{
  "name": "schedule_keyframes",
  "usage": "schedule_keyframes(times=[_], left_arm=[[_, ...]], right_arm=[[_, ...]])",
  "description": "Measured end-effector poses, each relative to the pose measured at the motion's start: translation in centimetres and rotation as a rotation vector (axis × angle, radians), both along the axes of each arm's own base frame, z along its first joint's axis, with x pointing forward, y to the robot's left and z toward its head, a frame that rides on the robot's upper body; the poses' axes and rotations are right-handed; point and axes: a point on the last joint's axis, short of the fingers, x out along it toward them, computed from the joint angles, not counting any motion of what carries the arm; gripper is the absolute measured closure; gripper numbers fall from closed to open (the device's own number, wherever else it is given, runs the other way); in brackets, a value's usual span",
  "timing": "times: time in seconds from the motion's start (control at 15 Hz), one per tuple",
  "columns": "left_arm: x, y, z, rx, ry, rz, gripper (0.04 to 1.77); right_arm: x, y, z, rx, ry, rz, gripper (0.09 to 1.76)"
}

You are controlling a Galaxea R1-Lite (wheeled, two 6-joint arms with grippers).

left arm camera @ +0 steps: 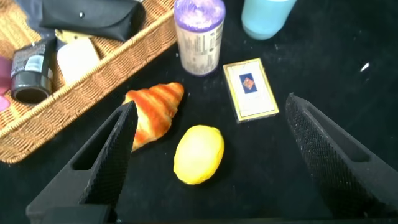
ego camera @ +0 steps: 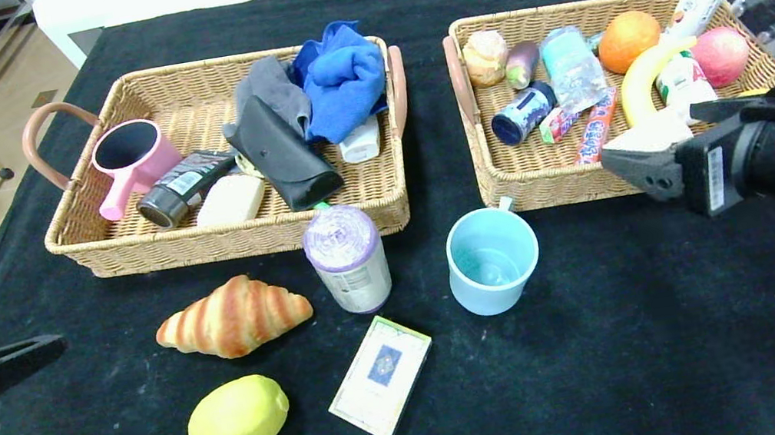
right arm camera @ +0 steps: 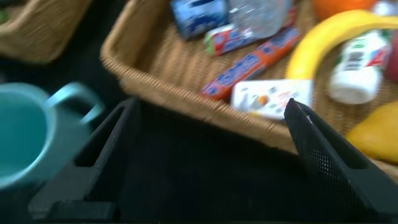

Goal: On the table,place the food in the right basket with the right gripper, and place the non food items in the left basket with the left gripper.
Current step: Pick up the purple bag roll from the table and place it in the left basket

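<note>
The left gripper (left arm camera: 205, 155) hangs spread wide over the table (left arm camera: 348, 68), its 2 fingers (left arm camera: 109, 155) to the left of the lemon (left arm camera: 199, 154). The croissant (left arm camera: 152, 112) lies just beside the lemon, with the card box (left arm camera: 250, 88) and purple roll (left arm camera: 199, 34) nearby.

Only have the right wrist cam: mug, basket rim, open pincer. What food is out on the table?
Observer: Two items, a croissant and a lemon. Both lie on the table in front of the left basket, far from your arm.
Operator: Where's the left arm?
Observer: The left pincer is open and empty, at the near left of the table, close to the lemon.
Operator: Any non-food out that I can't see?
Observer: Yes. A purple roll stands upright just in front of the left basket, and a card box lies flat to the right of the lemon.
</note>
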Motion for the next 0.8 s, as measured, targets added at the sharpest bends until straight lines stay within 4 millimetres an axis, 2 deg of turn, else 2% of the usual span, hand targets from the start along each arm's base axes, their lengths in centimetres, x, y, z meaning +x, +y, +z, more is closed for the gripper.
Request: schedule_keyframes(times=[0.27,0.8], left_arm=[[0.7,-0.3,-0.5,0.020,0.035,0.014,0.09],[1.9,-0.7,-0.8,0.048,0.068,0.068,0.09]], right_arm=[[-3.3,-0.9,-1.5,0.014,0.053,0.256,0.15],[-6.9,-2.3,-4.0,-0.009,0.074,0.558,0.15]])
